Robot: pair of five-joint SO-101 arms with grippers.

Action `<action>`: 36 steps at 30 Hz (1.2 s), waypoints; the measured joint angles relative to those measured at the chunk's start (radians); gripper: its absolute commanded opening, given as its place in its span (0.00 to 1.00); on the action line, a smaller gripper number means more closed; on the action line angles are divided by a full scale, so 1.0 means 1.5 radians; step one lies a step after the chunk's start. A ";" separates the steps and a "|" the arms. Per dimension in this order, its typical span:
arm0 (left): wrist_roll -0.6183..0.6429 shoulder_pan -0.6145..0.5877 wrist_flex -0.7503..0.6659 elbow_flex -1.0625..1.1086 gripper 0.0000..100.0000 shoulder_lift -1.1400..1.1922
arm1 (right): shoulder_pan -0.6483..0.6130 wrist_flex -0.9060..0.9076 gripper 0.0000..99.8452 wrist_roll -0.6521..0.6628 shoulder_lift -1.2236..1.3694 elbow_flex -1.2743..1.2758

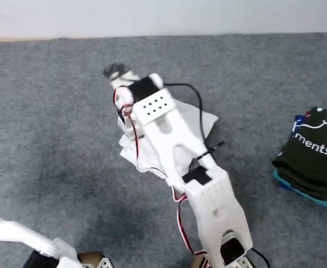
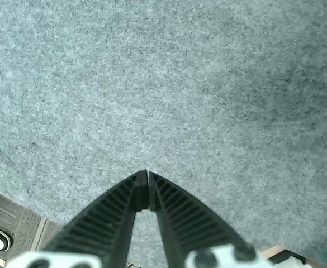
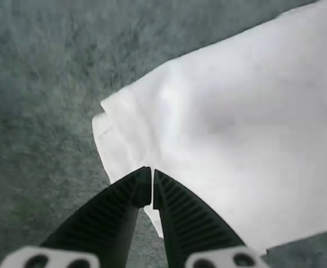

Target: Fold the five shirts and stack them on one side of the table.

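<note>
A white shirt (image 1: 209,119) lies crumpled in the middle of the grey mat, largely covered by my right arm, which stretches over it. My right gripper (image 1: 114,71) is at the shirt's left edge; its fingers are shut, tips together over the folded edge of the shirt (image 3: 236,123), and I see nothing pinched between them (image 3: 151,172). My left gripper (image 2: 147,174) is shut over bare grey mat with nothing in it. Its arm (image 1: 18,237) sits at the near left corner. A stack of folded shirts (image 1: 314,156), dark green on top, rests at the right edge.
The grey mat (image 1: 51,123) covers the table, with open room to the left and at the far side. A pale wall (image 1: 152,17) borders the back edge. Below the left gripper the mat's near edge drops to a wooden floor (image 2: 12,226).
</note>
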 measured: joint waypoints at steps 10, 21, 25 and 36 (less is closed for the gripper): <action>0.000 0.003 0.000 0.000 0.01 0.000 | 0.110 0.000 0.10 -0.180 -0.153 0.222; 0.000 0.060 0.000 0.000 0.01 0.000 | 0.145 -0.006 0.45 -0.400 -0.110 0.247; 0.000 0.068 0.000 0.000 0.01 0.000 | 0.140 -0.030 0.48 -0.426 -0.076 0.247; 0.000 0.068 0.000 0.000 0.01 0.000 | 0.137 -0.175 0.48 -0.430 0.008 0.247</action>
